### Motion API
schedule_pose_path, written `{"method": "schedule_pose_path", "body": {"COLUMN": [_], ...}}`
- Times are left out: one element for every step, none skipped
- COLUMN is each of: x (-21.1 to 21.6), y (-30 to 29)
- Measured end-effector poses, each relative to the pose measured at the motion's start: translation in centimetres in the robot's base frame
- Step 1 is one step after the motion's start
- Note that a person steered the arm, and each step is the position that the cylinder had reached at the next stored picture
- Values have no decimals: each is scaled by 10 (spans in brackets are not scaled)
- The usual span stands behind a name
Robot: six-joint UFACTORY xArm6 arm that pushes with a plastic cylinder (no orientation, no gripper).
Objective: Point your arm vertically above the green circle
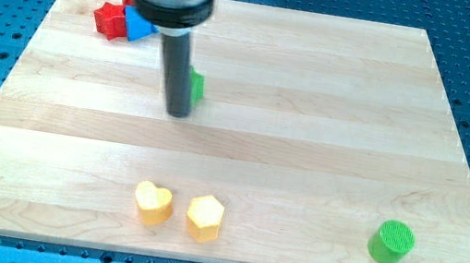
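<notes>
The green circle point(391, 242) is a round green block near the board's bottom right corner. My tip point(178, 112) is at the end of the dark rod, in the upper middle of the board, far to the left of and above the green circle. A second green block point(197, 86) sits just right of the rod and is partly hidden by it; its shape cannot be made out.
A red block point(110, 20) and a blue block point(138, 28) touch each other near the top left, partly under the arm's housing. A yellow heart point(152, 203) and a yellow hexagon point(204, 217) sit side by side near the bottom edge. The wooden board point(312, 115) lies on a blue perforated table.
</notes>
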State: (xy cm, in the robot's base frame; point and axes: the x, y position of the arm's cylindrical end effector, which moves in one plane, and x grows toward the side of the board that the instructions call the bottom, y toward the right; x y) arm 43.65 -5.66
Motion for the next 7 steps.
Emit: {"method": "schedule_pose_path", "body": {"x": [12,-58,-71,-61,-61,-62,-62], "y": [31,-65,-92,-82,-85,-88,-88]}}
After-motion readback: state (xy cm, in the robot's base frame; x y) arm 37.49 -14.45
